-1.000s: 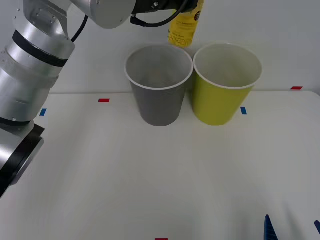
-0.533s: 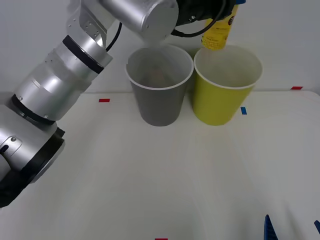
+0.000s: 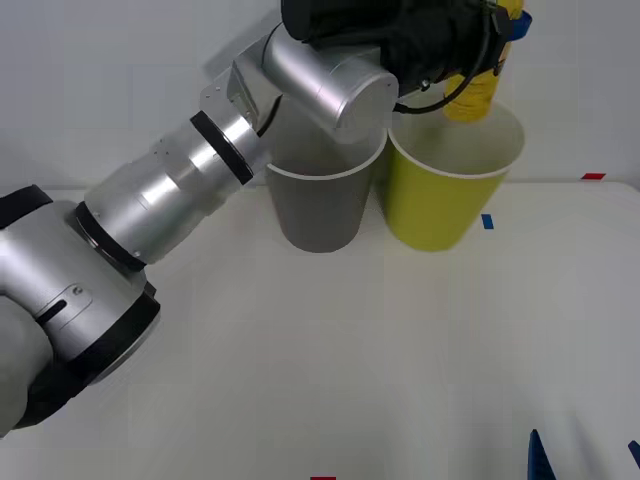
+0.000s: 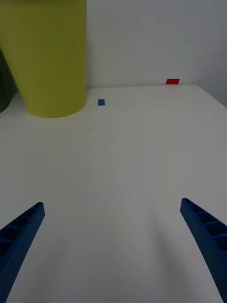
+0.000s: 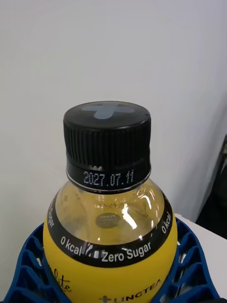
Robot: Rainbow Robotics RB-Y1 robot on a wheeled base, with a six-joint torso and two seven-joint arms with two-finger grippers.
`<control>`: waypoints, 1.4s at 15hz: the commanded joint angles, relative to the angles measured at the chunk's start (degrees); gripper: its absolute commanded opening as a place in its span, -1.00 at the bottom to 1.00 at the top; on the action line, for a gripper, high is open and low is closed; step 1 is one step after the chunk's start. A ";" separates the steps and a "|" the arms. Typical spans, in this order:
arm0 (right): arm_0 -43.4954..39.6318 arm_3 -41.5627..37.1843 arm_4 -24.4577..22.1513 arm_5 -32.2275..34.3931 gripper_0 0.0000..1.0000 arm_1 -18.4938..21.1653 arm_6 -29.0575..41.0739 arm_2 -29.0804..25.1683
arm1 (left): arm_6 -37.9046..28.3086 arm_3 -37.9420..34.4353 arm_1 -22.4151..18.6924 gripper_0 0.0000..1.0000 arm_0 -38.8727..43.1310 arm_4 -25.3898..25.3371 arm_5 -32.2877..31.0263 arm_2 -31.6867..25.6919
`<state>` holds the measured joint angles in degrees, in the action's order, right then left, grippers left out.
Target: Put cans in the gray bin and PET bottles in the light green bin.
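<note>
My left gripper (image 3: 498, 45) is shut on the PET bottle (image 3: 474, 92), which hangs over the open top of the light green bin (image 3: 440, 200). In the left wrist view the PET bottle (image 5: 109, 222) shows its black cap and yellow label, with blue fingers (image 5: 29, 265) hugging both sides. The gray bin (image 3: 318, 205) stands just left of the green one, partly behind my left arm. My right gripper (image 4: 113, 236) hovers open low over the table near its front right edge, and the light green bin (image 4: 47, 61) stands ahead of it. No cans are in view.
The two bins stand side by side at the table's far edge against a white wall. Small red and blue tape marks (image 3: 487, 221) dot the tabletop. My left arm (image 3: 170, 200) reaches diagonally across the left half of the table.
My left arm has swung to the right, carrying the bottle from behind where the two bins meet to above the light green bin. The right gripper has stayed put.
</note>
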<state>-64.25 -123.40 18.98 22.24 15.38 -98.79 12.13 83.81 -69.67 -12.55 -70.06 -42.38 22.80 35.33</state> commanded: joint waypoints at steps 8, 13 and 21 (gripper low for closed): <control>0.00 0.00 0.00 0.00 1.00 0.00 0.00 0.00 | 0.22 4.63 2.62 -1.00 0.01 2.04 -8.03 1.50; 0.00 0.00 0.00 0.00 1.00 0.00 0.00 0.00 | -0.05 4.54 2.00 1.00 0.01 2.30 -7.68 1.50; 0.00 0.00 0.00 0.00 1.00 0.00 0.00 0.00 | 1.45 -27.36 -16.01 1.00 17.50 3.88 7.96 -7.29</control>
<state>-64.25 -123.40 18.98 22.24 15.38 -98.79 12.13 84.58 -90.18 -23.08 -58.91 -39.43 28.52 31.24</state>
